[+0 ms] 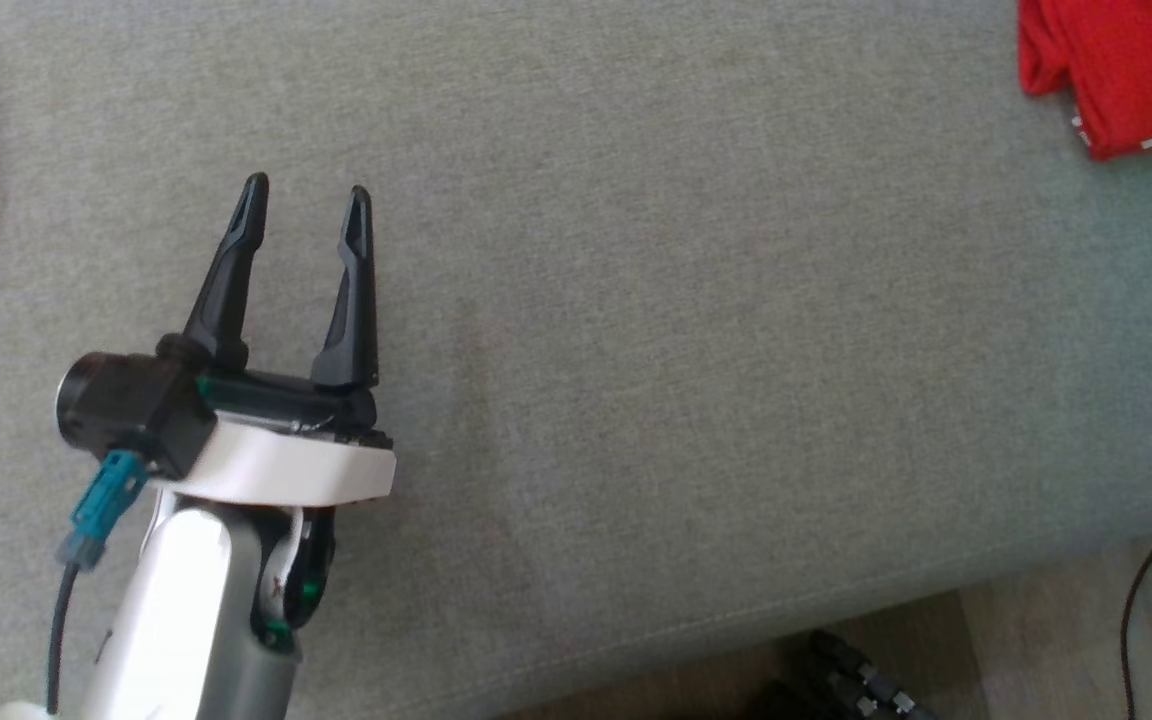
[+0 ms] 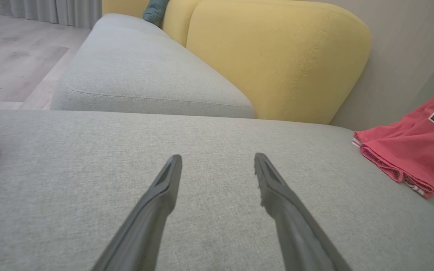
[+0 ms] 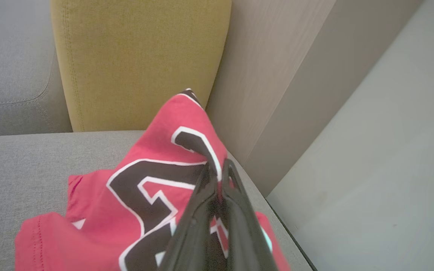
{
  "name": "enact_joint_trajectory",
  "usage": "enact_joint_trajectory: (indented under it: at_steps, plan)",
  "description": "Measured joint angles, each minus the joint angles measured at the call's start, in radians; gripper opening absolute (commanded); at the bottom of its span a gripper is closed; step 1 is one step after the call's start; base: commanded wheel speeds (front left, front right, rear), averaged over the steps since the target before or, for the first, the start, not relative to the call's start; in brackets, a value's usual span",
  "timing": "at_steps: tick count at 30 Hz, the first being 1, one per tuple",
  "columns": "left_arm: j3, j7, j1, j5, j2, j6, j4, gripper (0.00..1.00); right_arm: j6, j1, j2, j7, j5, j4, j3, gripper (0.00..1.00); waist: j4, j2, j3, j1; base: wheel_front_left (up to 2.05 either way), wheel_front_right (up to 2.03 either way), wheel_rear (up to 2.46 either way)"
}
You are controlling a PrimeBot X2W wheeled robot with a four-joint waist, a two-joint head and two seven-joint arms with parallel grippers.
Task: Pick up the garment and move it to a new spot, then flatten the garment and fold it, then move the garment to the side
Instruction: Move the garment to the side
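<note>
Pinching red garment [image 3: 153, 139], right claw [image 3: 219, 167] seemingly clamped, left claw [image 1: 307, 187] spread, well apart.

Home living room, grey sofa seat [image 2: 89, 169], yellow back cushion [image 2: 277, 56], wood floor [image 2: 13, 56]

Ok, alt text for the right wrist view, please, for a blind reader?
The right gripper, shut on a fold of the red garment, holds it in a peak above the grey sofa seat. The garment bears black, white-edged print; a yellow cushion stands behind.
</note>
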Motion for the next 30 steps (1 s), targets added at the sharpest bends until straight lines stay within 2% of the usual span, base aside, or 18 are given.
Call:
enact_joint_trajectory:
  at_steps: [3, 4, 5, 6, 10, 18, 26, 30]
  plan:
    - [0.000, -0.007, 0.000, -0.002, 0.000, 0.000, 0.007, 1.00, 0.000, -0.009, -0.003, -0.002, -0.027, 0.004, 0.000, 0.00, 0.008, 0.0000, 0.000, 0.0000, 0.00, 0.00, 0.00]
    - [0.000, -0.011, 0.000, -0.002, 0.000, 0.000, 0.012, 1.00, 0.000, -0.010, -0.003, -0.005, -0.036, 0.004, -0.005, 0.15, 0.010, 0.0000, 0.000, 0.0000, 0.00, 0.00, 0.00]
    - [0.000, -0.013, 0.000, -0.007, 0.000, 0.000, 0.015, 1.00, 0.000, -0.010, -0.003, -0.006, -0.044, 0.004, -0.012, 0.41, 0.013, 0.0000, -0.001, 0.0000, 0.00, 0.00, 0.00]
    - [0.000, -0.013, 0.000, -0.008, 0.000, 0.000, 0.018, 1.00, 0.000, -0.009, -0.002, -0.006, -0.053, 0.004, -0.019, 1.00, 0.015, 0.0000, -0.002, 0.0000, 0.00, 0.00, 0.00]
    - [-0.001, -0.016, -0.002, -0.008, -0.001, 0.000, 0.023, 1.00, 0.000, -0.009, 0.014, -0.015, -0.072, 0.004, -0.026, 1.00, 0.022, 0.0000, -0.004, 0.0000, 0.00, 0.00, 0.00]
    - [-0.005, -0.029, -0.002, -0.018, -0.006, 0.008, 0.041, 1.00, 0.000, -0.009, 0.038, -0.081, -0.079, -0.002, 0.039, 1.00, 0.038, 0.0000, -0.028, -0.0001, 0.00, 0.00, 0.00]
    - [0.002, -0.038, -0.002, -0.036, -0.019, 0.008, 0.067, 1.00, 0.000, -0.004, 0.060, -0.137, -0.010, -0.032, 0.153, 1.00, 0.070, 0.0000, -0.087, -0.0001, 0.00, 0.00, 0.00]
    - [0.007, -0.039, -0.001, -0.046, -0.024, 0.009, 0.099, 1.00, 0.000, 0.043, 0.093, -0.161, 0.040, -0.077, 0.222, 1.00, 0.090, 0.0000, -0.132, -0.0001, 0.00, 0.00, 0.00]
